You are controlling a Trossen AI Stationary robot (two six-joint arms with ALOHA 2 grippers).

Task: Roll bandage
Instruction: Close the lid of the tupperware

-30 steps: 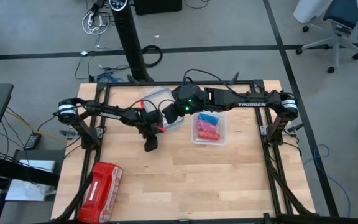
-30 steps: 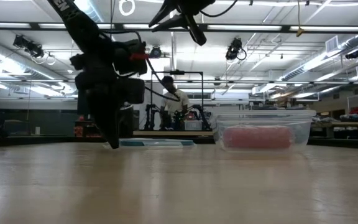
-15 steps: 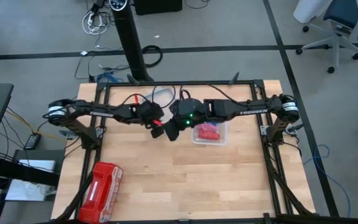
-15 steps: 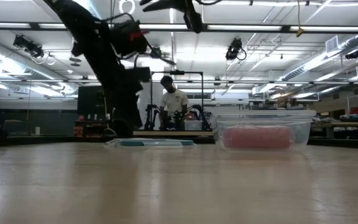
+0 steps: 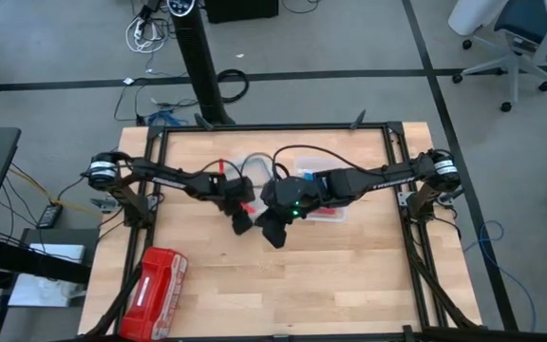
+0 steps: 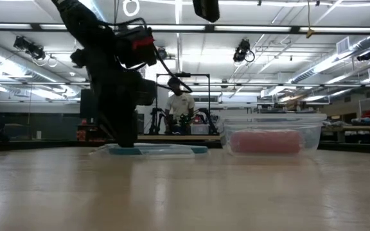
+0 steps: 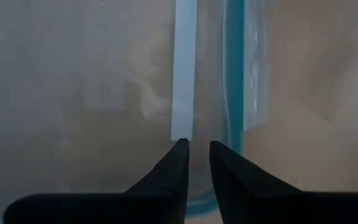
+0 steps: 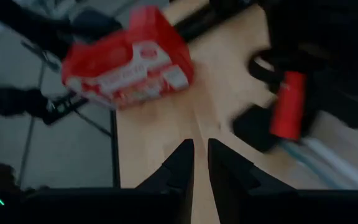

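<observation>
The bandage lies rolled up in a clear container. A clear lid [image 6: 166, 149] with a teal rim [image 7: 233, 74] lies flat on the table. My left gripper [image 5: 239, 224] reaches down onto its left end [image 6: 124, 142], with only a narrow gap between the fingertips [image 7: 194, 148]. My right gripper [image 5: 275, 236] hangs high over the table's middle [image 6: 205, 9], shut and holding nothing [image 8: 201, 149]. A clear container [image 6: 272, 135] with a pink-red roll [image 6: 265, 141] stands right of the lid; my right arm covers most of it in the high view. My left gripper comes down on the lid steeply from above, slanting toward the near side. Its fingertips [image 7: 180, 149] stand at the lid's near rim, where the teal edge [image 7: 225, 140] curves round a corner. The rim seems to be pinched in the narrow gap. The lid lies flat on the table.
A red plastic-wrapped pack [image 5: 155, 282] lies at the near left corner, also in the right wrist view [image 8: 129, 59]. Bare wood lies in front of both grippers. A person [image 6: 180, 102] stands in the room beyond the table.
My right gripper has swung from above the lid toward the table's near edge, staying high. My left gripper went toward the far edge to the lid, then came back toward the near edge. The lid now shows wider in the low view, drawn nearer.
</observation>
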